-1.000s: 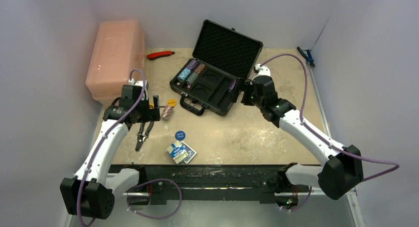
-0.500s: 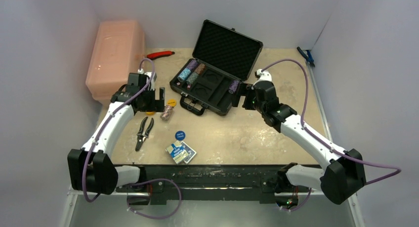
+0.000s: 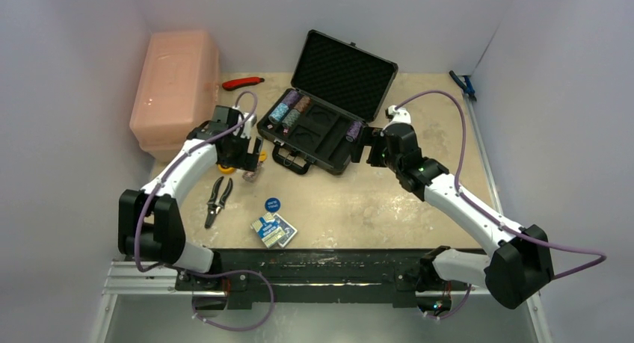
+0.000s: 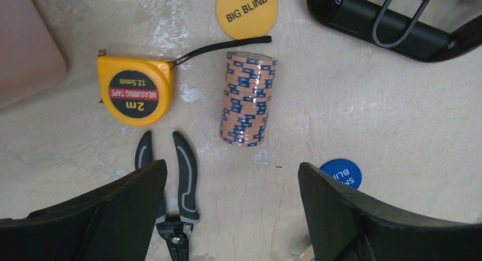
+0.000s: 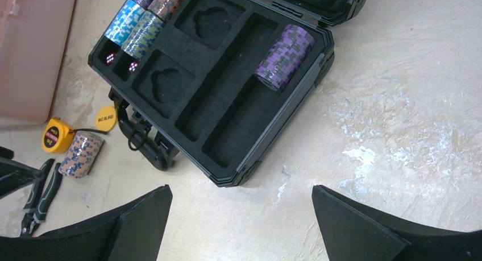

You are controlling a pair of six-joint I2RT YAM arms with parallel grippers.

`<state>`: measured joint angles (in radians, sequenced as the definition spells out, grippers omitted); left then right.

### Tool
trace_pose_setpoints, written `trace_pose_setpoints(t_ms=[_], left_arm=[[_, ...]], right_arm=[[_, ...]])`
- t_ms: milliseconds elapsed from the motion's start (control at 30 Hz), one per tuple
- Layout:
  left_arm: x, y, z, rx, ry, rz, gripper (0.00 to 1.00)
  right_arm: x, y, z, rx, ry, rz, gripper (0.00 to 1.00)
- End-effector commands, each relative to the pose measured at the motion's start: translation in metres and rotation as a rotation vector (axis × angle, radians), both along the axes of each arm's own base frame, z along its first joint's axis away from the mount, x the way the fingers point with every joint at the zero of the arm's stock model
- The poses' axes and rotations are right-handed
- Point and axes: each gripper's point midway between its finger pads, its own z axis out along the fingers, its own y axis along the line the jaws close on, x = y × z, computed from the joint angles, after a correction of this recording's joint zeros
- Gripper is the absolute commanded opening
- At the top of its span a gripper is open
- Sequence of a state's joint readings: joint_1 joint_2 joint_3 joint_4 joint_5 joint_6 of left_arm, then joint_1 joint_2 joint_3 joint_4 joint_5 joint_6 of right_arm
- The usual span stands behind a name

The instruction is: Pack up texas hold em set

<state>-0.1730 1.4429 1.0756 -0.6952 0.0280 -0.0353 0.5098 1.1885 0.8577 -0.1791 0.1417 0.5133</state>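
Chip stack (image 4: 248, 99) lies sideways just fwd of left gripper (image 4: 230, 175), jaws wide open, empty.

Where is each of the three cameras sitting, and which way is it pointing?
Top external: fixed above and behind the bases, looking down on the table; left arm and right arm show.
Left wrist: on that wrist, looking down at the orange chip stack and tape measure; open left gripper at bottom.
Right wrist: on that wrist, looking down into the open case; open right gripper at bottom.
Shared: both wrist views show that chip stack, tape measure and BIG BLIND disc.
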Motion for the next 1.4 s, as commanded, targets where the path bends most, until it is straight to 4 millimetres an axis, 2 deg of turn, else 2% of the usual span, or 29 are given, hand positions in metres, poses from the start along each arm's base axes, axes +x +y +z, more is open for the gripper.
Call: trace_pose_setpoints(t_ms=[0, 133, 367, 600, 667, 767, 833, 867, 900, 933, 1067, 1367], left_arm=[[0.020, -0.013, 0.000, 0.024, -0.027, -0.092, 0.84], [0.025, -0.019, -0.019, 0.040, 0.039, -0.129, 0.78], [0.032, -0.020, -0.042, 0.055, 0.107, -0.136, 0.72], [0.032, -0.017, -0.057, 0.083, 0.143, -0.119, 0.63], [0.031, -0.017, -0.061, 0.089, 0.152, -0.119, 0.55], [0.031, -0.011, -0.063, 0.124, 0.153, -0.105, 0.47], [0.031, -0.011, -0.063, 0.129, 0.157, -0.098, 0.45], [0.030, -0.011, -0.063, 0.127, 0.159, -0.098, 0.38], [0.030, -0.012, -0.063, 0.121, 0.162, -0.099, 0.26], [0.028, -0.013, -0.064, 0.119, 0.167, -0.099, 0.23], [0.024, -0.019, -0.068, 0.129, 0.187, -0.109, 0.21], [0.019, -0.033, -0.068, 0.103, 0.198, -0.135, 0.03]], right_arm=[[0.002, -0.001, 0.013, 0.015, -0.054, 0.002, 0.99], [0.000, -0.001, 0.012, 0.017, -0.053, 0.003, 0.99], [0.001, 0.001, 0.018, 0.024, -0.062, 0.010, 0.99], [0.001, -0.001, 0.019, 0.021, -0.065, 0.005, 0.99], [0.001, -0.001, 0.019, 0.020, -0.066, 0.003, 0.99], [0.001, 0.000, 0.019, 0.022, -0.066, 0.006, 0.99], [0.001, 0.001, 0.018, 0.025, -0.064, 0.009, 0.99], [0.001, 0.001, 0.018, 0.025, -0.062, 0.010, 0.99], [0.001, 0.001, 0.017, 0.026, -0.061, 0.011, 0.99], [0.001, 0.001, 0.017, 0.027, -0.060, 0.012, 0.99], [0.000, 0.001, 0.016, 0.027, -0.059, 0.012, 0.99], [0.000, 0.001, 0.016, 0.030, -0.062, 0.012, 0.99]])
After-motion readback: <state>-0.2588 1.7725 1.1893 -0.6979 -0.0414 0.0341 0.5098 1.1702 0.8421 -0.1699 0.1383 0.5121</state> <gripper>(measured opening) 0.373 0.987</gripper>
